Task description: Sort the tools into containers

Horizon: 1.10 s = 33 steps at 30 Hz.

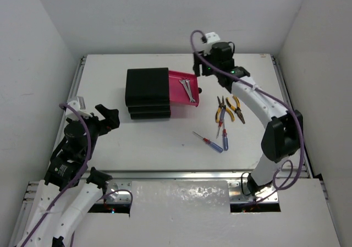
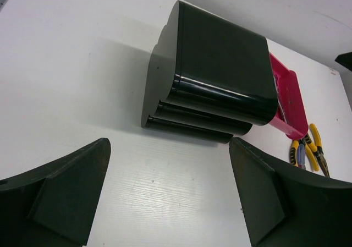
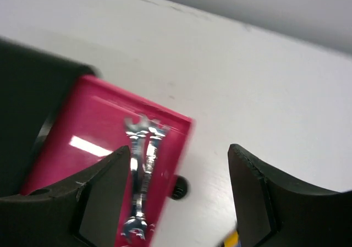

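Observation:
The black chest (image 1: 147, 93) stands at the table's middle back with its top drawer (image 1: 177, 75) pulled out, magenta inside. Two silver wrenches (image 1: 187, 89) lie side by side in it; they show in the right wrist view (image 3: 138, 175) too, near the drawer's round knob (image 3: 178, 190). My right gripper (image 1: 197, 71) is open and empty, hovering above the drawer's far right corner. Two yellow-handled pliers (image 1: 227, 108) and the red-handled (image 1: 220, 127) and blue-handled (image 1: 213, 144) screwdrivers lie on the table right of the chest. My left gripper (image 1: 110, 116) is open and empty, left of the chest (image 2: 214, 82).
The white table (image 1: 154, 142) has raised edges at left and right and white walls around it. The pliers show in the left wrist view (image 2: 308, 152) beyond the open drawer (image 2: 290, 101).

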Tool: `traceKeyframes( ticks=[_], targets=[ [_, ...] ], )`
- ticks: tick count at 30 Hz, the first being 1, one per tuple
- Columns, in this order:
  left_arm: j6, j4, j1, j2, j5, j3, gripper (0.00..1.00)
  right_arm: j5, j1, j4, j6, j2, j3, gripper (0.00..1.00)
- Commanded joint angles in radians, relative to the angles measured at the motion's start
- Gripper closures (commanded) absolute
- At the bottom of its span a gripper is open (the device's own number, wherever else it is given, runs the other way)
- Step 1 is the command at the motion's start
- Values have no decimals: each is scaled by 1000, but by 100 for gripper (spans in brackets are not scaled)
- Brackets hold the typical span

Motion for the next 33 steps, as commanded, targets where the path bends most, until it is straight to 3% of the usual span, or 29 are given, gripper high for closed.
traceKeyframes(
  ticks=[1,4,10,14,19,33],
  targets=[
    [5,41,-11,8,9,12,13,66,-171,-252,278,61,73,30],
    [5,41,-11,8,9,12,12,-34,-270,-334,485,106,63,30],
    [5,39,-11,22,4,12,13,-67,-291,-326,585,177,64,30],
    [5,38,-11,28,4,13,12,-149,-291,-308,691,259,64,37],
    [5,39,-11,28,6,13,13,-468,-291,58,854,278,-116,49],
    [4,41,-11,10,6,10,12,-634,-291,396,1027,237,-307,53]
  ],
)
